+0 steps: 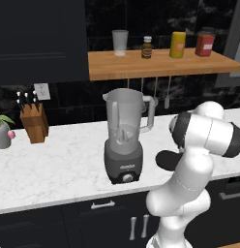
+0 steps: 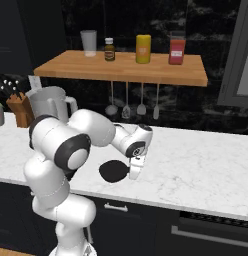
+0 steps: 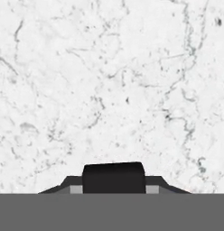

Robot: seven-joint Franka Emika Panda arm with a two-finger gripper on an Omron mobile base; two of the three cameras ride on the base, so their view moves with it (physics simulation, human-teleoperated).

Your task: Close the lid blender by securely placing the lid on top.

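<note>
While my arm bends low over the white marble counter (image 2: 206,155), my gripper (image 2: 133,172) points straight down at the stone, at the rim of the lid (image 2: 113,171), which lies flat near the counter's front edge. From the right base view my hand stands at the lid's right rim, and I cannot tell whether it touches the disc. In the hand view one dark block (image 3: 114,177) rises at the bottom over bare veined marble, and it is part of the lid, between my fingers; whether they are pressed against it I cannot tell. From the left base view the lid (image 1: 166,160) peeks out as a black oval from behind my forearm, to the right of the blender (image 1: 124,135). That blender stands upright toward the front edge of the counter, jar mouth uncovered, handle turned to the right, round knob facing forward. A knife block (image 1: 35,121) sits farther left by the back wall, and a wooden shelf (image 1: 160,64) above carries a glass, a bottle and two jars.
</note>
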